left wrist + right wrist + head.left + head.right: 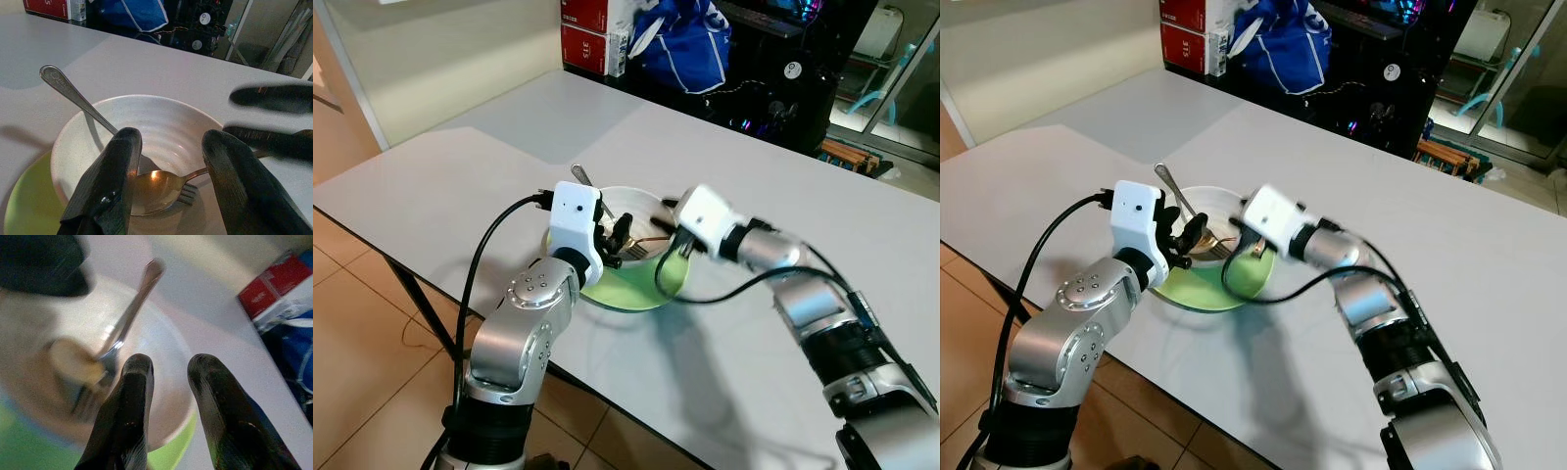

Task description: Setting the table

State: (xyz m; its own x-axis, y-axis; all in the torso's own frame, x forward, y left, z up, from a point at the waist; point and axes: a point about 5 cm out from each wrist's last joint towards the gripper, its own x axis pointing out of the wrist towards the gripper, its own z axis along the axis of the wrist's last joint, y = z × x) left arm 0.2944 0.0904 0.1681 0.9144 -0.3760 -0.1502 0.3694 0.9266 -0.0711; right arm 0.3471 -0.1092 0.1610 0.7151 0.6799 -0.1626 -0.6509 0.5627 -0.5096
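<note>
With the white bowl (631, 230) on its green plate (641, 286) at frame center near the desk (803, 186) edge, both open end effectors, left (168, 183) and right (168, 382), flank the spoon (146, 183) and fork (105, 367) inside, apparently just after the cutlery was placed there, so next the right one must draw away empty.

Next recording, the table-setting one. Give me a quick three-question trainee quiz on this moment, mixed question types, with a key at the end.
1. True or false: the white bowl sits on a green plate.
2. Which cutlery lies in the bowl? A) spoon and fork B) knife only C) chopsticks
3. Fill in: the left gripper and right gripper both hover over the ____ with fingers apart.

Key: 1 true; 2 A; 3 bowl.
</note>
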